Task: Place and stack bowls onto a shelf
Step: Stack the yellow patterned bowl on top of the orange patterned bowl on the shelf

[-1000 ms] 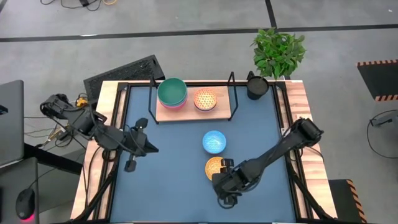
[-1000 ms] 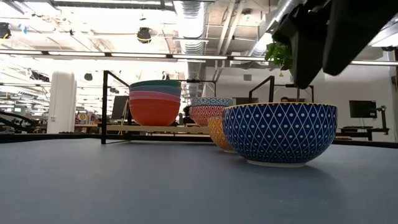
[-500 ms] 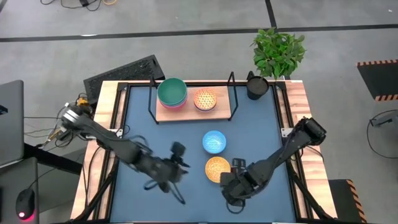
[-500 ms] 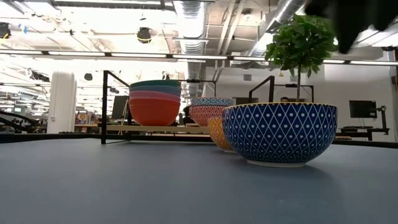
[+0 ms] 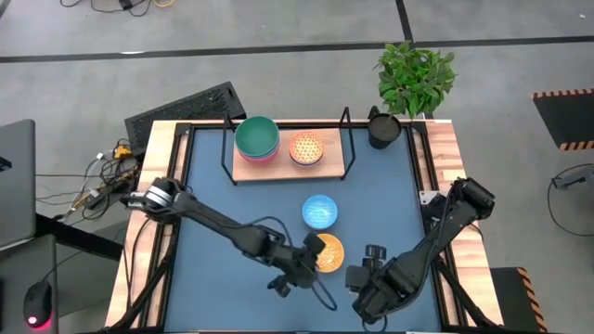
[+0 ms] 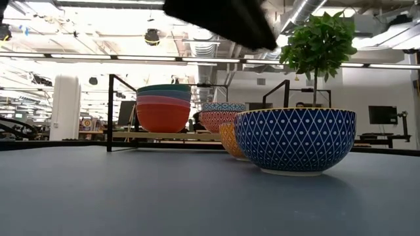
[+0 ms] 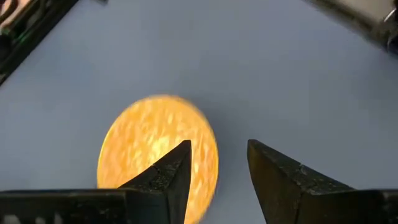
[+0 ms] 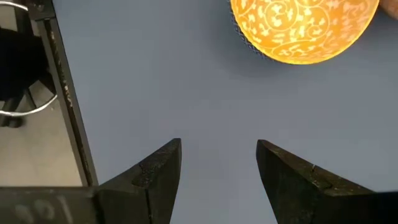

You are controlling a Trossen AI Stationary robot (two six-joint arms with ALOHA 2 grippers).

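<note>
An orange bowl (image 5: 327, 252) with a pale pattern stands on the blue tabletop near the front, and a bright blue bowl (image 5: 320, 211) stands just behind it. My left gripper (image 5: 309, 262) hovers open over the orange bowl's left rim (image 7: 155, 146), above it and not touching. My right gripper (image 5: 364, 278) is open and empty to the right of the orange bowl (image 8: 305, 28), nearer the front edge. On the wooden shelf (image 5: 288, 165) stand a stack of pink and teal bowls (image 5: 257, 137) and a red patterned bowl (image 5: 306, 148).
A black cup (image 5: 383, 128) stands at the shelf's right end, with a potted plant (image 5: 416, 74) behind it. The shelf's black wire frame (image 6: 110, 111) rises at both ends. In the low view the blue bowl (image 6: 295, 141) stands in front of the orange one (image 6: 230, 141).
My left gripper has swept from the table's left side toward the right and the near edge, ending over the orange bowl. My right gripper has drawn back from the orange bowl toward the near edge and the right. The bowls have stayed in place.
</note>
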